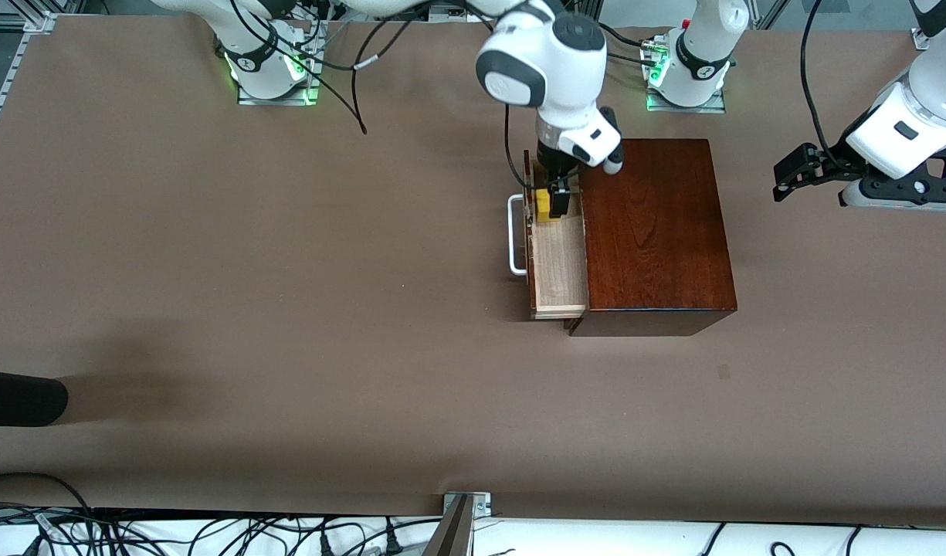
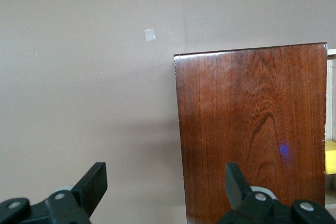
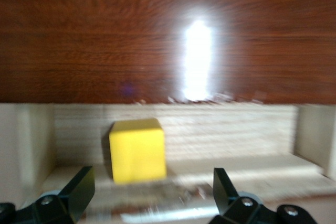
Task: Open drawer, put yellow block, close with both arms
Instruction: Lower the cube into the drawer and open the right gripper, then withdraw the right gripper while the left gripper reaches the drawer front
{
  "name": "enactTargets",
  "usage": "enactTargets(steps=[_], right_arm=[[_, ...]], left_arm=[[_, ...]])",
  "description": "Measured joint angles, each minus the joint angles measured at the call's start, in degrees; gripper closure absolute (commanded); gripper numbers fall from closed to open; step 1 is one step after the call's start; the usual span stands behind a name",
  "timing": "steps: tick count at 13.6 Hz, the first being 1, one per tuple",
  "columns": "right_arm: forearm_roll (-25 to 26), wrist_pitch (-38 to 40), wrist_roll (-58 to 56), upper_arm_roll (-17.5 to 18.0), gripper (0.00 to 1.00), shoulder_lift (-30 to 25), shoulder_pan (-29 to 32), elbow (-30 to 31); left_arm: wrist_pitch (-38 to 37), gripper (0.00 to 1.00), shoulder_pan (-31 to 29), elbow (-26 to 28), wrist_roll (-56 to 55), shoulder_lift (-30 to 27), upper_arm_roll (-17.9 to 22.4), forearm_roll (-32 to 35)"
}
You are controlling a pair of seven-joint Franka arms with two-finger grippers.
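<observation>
While the right gripper (image 1: 556, 202) hangs over the open drawer (image 1: 559, 266) with its jaws wide and holding nothing, the yellow block (image 3: 137, 149) sits on the pale wood floor of the drawer between the black fingers (image 3: 77, 186), close to the drawer's dark front and at the end farther from the front camera; the drawer sticks out of the dark wooden box (image 1: 654, 232), with its white handle (image 1: 515, 235) pointing toward the right arm's end of the worktop (image 1: 287, 309). The left gripper (image 1: 793, 174) waits in the air over the worktop past the box, jaws wide and empty.
</observation>
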State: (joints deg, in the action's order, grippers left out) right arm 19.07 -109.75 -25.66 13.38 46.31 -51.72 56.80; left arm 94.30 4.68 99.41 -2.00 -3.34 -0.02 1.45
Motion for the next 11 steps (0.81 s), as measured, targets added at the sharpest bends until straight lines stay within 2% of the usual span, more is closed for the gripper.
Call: enactTargets(steps=[4, 7, 8, 11], right_arm=[[-0.6, 5.0, 0.0, -0.2, 0.00, -7.9, 3.3, -0.3], [-1.3, 5.9, 0.0, -0.7, 0.00, -11.7, 9.7, -0.3], [-2.4, 5.9, -0.1, -0.8, 0.00, -12.6, 12.7, -0.3], [-11.6, 6.0, -0.6, -1.3, 0.00, -14.5, 23.0, -0.2]], left_arm=[[-0.1, 0.00, 0.0, 0.0, 0.0, 0.0, 0.0, 0.0], [-4.1, 0.00, 0.2, -0.4, 0.3, 0.0, -0.1, 0.0], [-7.0, 0.00, 0.5, -1.0, 1.4, 0.0, -0.2, 0.0], [-12.4, 0.00, 2.3, -2.2, 8.5, 0.0, -0.4, 0.0]])
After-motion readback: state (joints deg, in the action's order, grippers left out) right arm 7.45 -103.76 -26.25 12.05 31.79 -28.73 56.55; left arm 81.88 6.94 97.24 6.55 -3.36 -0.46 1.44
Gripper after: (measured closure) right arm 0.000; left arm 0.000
